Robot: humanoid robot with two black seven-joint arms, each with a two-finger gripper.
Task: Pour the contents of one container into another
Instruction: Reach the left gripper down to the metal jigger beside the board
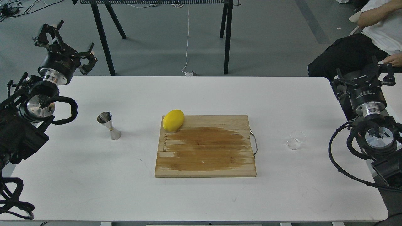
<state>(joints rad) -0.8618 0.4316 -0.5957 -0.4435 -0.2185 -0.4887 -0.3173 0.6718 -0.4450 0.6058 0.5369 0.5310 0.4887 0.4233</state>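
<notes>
- Table [94, 188]: white, bare along the near edge; nothing of the task lies there.
- Board [205, 147]: wooden, mid-table, with a dark wet-looking patch across its middle; a metal handle on its right edge.
- Cup [296, 140]: clear glass, on the table right of the board, well apart from it. It looks tilted or on its side; I cannot tell which, nor whether it holds anything. Nothing grips it.
- Jigger [109, 125]: steel, upright on the table left of the board, well apart from the cup. Untouched.
- Lemon [173, 120]: at the board's far-left corner, overhanging the edge.
- Right gripper [366, 76]: beyond the right table edge, near the cup's side but clear of it; holds nothing; finger gap cannot be told.
- Left gripper [67, 40]: raised off the far-left corner, fingers spread wide, empty.
- Person [373, 34]: seated at far right.
- Status: not begun, by my reading. Left: grasp the jigger, carry it across the board, tip it over the cup.
</notes>
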